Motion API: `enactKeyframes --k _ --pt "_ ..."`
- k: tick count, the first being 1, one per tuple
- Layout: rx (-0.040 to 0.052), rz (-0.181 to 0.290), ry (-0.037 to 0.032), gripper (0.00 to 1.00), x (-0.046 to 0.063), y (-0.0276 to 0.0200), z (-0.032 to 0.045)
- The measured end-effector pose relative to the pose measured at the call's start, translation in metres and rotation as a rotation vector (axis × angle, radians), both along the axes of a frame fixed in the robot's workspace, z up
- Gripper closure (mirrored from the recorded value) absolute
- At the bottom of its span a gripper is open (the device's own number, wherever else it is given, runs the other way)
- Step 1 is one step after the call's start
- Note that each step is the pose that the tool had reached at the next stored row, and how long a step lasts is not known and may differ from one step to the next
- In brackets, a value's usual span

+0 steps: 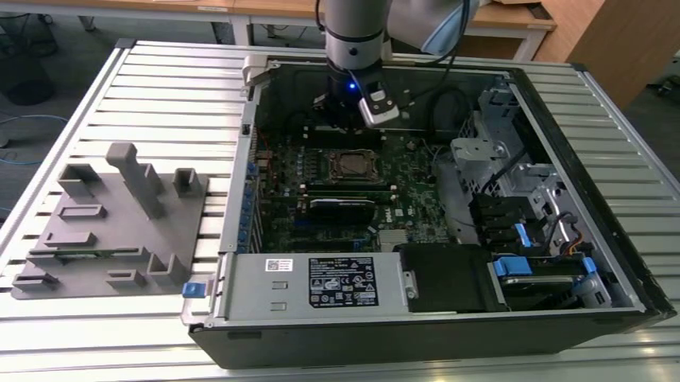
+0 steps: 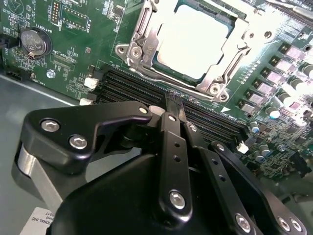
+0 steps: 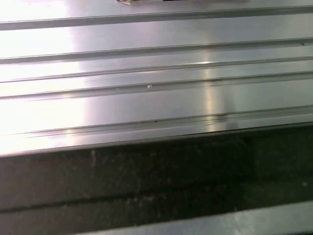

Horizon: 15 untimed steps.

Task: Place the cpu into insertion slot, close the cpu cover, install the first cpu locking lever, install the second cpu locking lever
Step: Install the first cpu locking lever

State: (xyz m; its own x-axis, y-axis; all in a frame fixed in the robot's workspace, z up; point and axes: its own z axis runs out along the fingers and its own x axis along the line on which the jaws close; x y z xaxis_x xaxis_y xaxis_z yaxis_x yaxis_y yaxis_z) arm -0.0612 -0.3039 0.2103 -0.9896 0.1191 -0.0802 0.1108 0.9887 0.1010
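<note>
The cpu (image 2: 193, 41), with its dull silver top, lies flat in the insertion slot (image 2: 213, 88) on the green motherboard (image 2: 73, 44). The silvery cpu cover (image 2: 146, 36) lies down around the chip, framing it. I cannot tell how the locking levers stand. My gripper (image 2: 174, 104) hovers just beside the socket, over the long black memory slots (image 2: 127, 85). Its black fingers (image 2: 168, 122) are pressed together with nothing between them. In the exterior view the gripper (image 1: 342, 121) hangs inside the open computer case, just behind the socket (image 1: 349, 164).
The case walls (image 1: 239, 199), a drive cage (image 1: 510, 183) and the power supply box (image 1: 318, 282) surround the board. A grey fixture block (image 1: 111, 223) stands on the slatted metal table (image 3: 156, 107) at the exterior view's left. A coin battery (image 2: 35, 41) sits on the board.
</note>
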Motion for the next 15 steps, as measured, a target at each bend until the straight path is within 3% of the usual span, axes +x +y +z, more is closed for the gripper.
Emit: enactKeyframes --k 1,5,6,10,15 --pt "-0.0125 0.0 0.0001 0.89 0.0 -0.0001 0.0005" --pt "-0.0833 0.0 0.0 0.89 0.0 -0.0001 0.0018" --pt "-0.1204 0.0 0.0001 0.89 0.0 0.0 0.0021" --pt "-0.1222 0.0 0.0001 0.89 0.0 -0.0017 0.0023" --pt "-0.1221 0.0 0.0 0.89 0.0 -0.0114 0.0022"
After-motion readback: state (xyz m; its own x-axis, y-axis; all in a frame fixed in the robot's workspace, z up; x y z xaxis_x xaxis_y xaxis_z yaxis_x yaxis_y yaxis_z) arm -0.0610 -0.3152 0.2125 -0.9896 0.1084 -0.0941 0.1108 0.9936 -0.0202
